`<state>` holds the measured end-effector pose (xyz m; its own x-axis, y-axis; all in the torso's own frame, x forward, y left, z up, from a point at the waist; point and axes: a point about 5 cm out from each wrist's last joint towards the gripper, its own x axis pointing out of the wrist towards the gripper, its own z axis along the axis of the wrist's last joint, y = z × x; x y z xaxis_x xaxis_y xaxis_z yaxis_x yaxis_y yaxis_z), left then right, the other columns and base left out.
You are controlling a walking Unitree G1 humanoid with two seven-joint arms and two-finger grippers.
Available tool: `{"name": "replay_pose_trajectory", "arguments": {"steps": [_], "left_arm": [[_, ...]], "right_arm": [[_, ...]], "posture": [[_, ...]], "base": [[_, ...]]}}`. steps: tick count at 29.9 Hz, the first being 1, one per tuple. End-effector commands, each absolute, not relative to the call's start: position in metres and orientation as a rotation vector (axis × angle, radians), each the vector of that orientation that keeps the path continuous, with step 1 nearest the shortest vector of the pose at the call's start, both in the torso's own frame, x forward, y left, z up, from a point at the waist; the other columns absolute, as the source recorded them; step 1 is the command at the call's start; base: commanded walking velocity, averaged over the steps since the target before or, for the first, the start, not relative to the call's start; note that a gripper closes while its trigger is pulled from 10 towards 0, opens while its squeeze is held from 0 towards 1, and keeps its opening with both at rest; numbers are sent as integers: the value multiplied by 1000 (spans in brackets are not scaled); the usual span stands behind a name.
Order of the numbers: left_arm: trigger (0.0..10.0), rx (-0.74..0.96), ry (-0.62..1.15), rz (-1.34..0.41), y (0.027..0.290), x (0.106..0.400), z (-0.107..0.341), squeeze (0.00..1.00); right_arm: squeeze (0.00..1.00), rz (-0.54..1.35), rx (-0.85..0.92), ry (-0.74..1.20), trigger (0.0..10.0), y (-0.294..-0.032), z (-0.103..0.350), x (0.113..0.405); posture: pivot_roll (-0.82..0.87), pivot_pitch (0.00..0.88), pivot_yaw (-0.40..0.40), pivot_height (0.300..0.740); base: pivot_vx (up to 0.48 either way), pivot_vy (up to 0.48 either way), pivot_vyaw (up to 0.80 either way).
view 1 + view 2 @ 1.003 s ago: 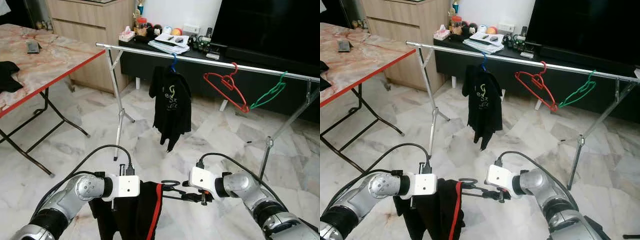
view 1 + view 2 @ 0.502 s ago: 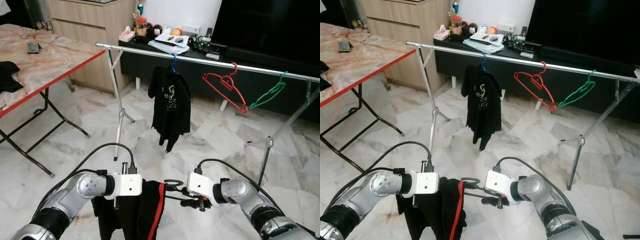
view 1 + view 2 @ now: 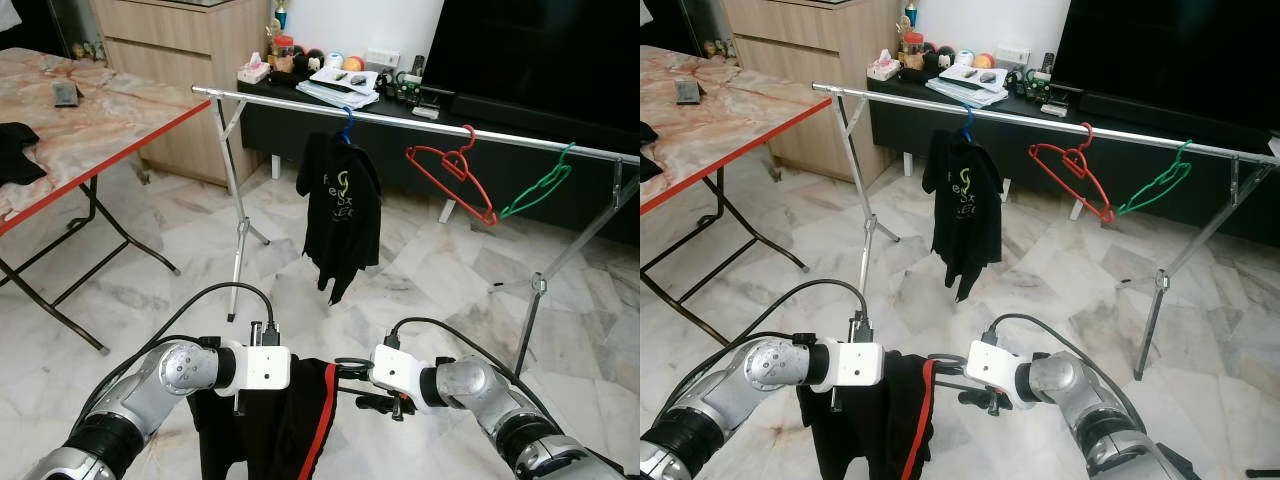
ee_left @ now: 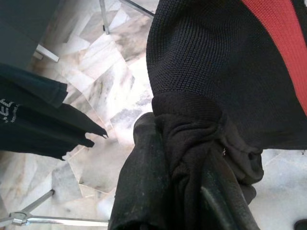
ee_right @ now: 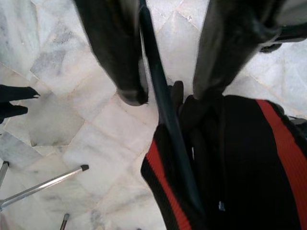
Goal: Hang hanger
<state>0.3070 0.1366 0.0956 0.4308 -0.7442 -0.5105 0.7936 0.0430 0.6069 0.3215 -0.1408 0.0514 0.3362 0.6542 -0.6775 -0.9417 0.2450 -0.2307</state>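
Note:
A black garment with a red stripe hangs low in front of me on a dark hanger whose hook pokes out beside it. My left gripper is shut on the garment's bunched black cloth. My right gripper is open, and the hanger's thin bar runs between its fingers, close to one finger. Farther ahead stands the silver clothes rail, carrying a black T-shirt on a blue hanger, a red hanger and a green hanger.
A folding table with a marbled top and red edge stands on the left. Behind the rail is a dark TV console with small items, and a wooden cabinet. The rail's legs spread over the marble floor.
My right gripper has slid left along the hanger toward the garment, and my left gripper has shifted slightly right with it. The rail and its hangers have not moved.

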Motion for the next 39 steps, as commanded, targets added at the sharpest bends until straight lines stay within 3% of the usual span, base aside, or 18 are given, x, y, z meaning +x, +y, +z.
{"name": "replay_pose_trajectory", "arguments": {"steps": [1,25,32,33,39], "left_arm": [[10000,973,10,-1188,130,308,105,0],[10000,963,17,-1210,127,306,103,0],[10000,882,37,-1274,124,301,104,0],[10000,831,71,-1304,123,298,102,1000],[10000,852,95,-1306,125,300,101,1000]], "right_arm": [[0,1141,-654,497,0,-142,50,320],[0,1143,-559,467,0,-141,56,323],[0,1152,-562,465,0,-140,56,322],[0,1156,-561,463,0,-140,56,322],[0,1162,-551,456,0,-138,56,322]], "posture": [[149,50,-101,740],[145,39,-101,740],[147,32,-99,740],[147,32,-99,740],[147,36,-95,740]], "base": [[0,0,0],[0,0,0],[0,0,0],[0,0,0],[0,0,0]]}}
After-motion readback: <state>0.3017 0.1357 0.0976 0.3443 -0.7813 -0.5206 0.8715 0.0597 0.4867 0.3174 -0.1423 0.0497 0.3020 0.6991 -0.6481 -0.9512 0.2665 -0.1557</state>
